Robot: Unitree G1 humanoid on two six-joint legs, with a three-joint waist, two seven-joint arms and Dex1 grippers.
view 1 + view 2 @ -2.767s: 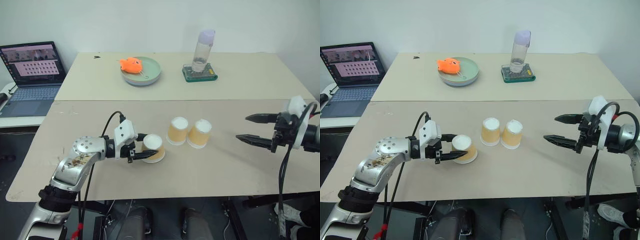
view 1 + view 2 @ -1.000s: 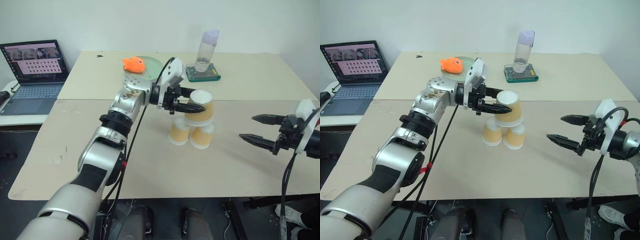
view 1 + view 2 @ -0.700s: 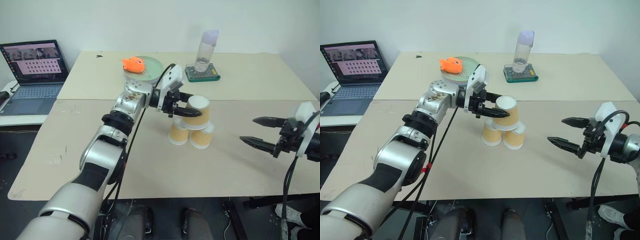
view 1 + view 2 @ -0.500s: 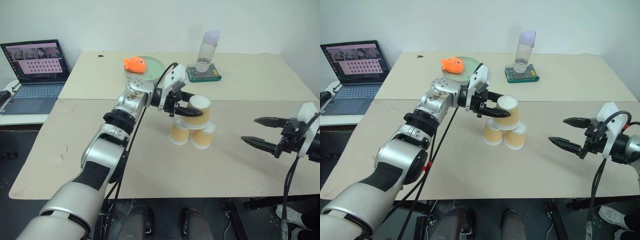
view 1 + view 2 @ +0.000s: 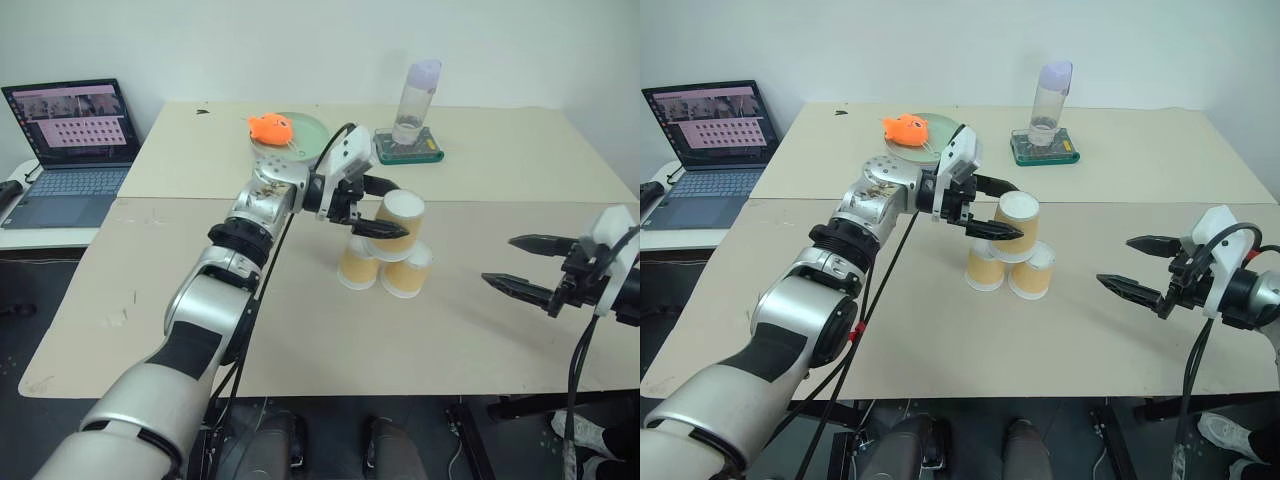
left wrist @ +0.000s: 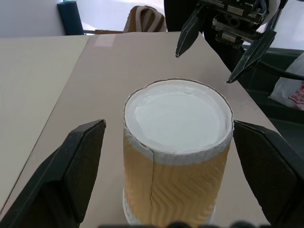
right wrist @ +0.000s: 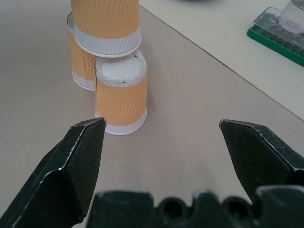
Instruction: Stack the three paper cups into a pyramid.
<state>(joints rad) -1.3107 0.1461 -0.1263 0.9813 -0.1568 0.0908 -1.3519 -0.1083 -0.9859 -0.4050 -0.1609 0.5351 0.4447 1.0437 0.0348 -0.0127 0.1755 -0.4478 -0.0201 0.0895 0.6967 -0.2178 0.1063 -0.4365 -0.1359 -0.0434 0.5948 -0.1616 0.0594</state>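
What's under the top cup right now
The top cup sits upside down on two other upside-down cups, the left cup and the right cup, bridging their white bases. The open left gripper flanks it. The bases' middle parts are covered by it.

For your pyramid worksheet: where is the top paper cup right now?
In the left eye view, the top cup sits upside down on the two lower cups at the table's middle, between the left gripper's open fingers.
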